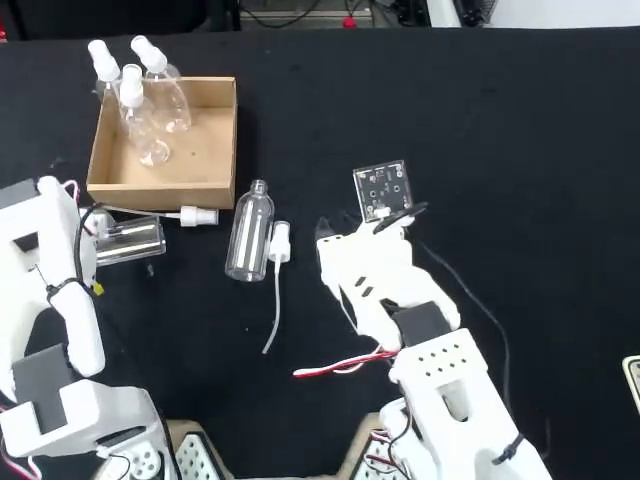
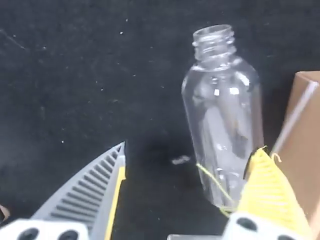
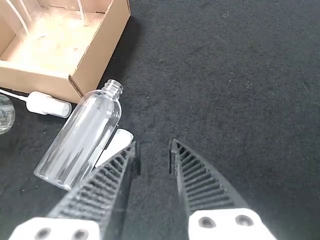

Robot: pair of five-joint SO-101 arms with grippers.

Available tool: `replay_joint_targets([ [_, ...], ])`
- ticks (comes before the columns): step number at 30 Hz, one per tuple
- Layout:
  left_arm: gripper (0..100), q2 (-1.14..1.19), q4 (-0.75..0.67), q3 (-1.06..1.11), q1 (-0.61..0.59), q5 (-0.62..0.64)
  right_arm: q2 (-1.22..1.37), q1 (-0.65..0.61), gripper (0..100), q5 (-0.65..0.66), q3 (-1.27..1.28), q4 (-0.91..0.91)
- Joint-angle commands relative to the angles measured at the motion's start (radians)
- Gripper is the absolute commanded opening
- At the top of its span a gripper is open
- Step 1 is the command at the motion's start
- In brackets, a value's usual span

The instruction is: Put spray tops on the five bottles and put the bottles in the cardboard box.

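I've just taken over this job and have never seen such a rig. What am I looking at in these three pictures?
Two white robot arms stand side by side at a black table. The high view looks down from a fixed camera; the other two come from cameras on each wrist. The left gripper is open, not gripping the clear uncapped plastic bottle lying by it. The right gripper is open and empty, near a second uncapped bottle and a white spray top. By the brown cardboard box, which holds three topped bottles, lies another spray top.
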Motion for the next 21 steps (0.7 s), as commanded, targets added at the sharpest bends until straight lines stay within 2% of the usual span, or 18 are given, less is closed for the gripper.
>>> replay_joint_targets([
  [1, 37, -0.037, -0.074, 0.038, 0.019, 0.052, -0.019, 0.015, 9.9, 0.008, -0.012, -0.023],
  [7, 37, -0.037, -0.114, 0.058, 0.028, 0.129, -0.019, 0.015, 9.9, 0.008, -0.012, -0.023],
  [14, 37, -0.037, -0.115, 0.058, 0.024, 0.13, -0.019, 0.015, 9.9, 0.008, -0.012, -0.023],
  [21, 37, -0.035, -0.21, 0.058, 0.016, 0.167, -0.019, 0.015, 9.9, 0.008, -0.012, -0.023],
])
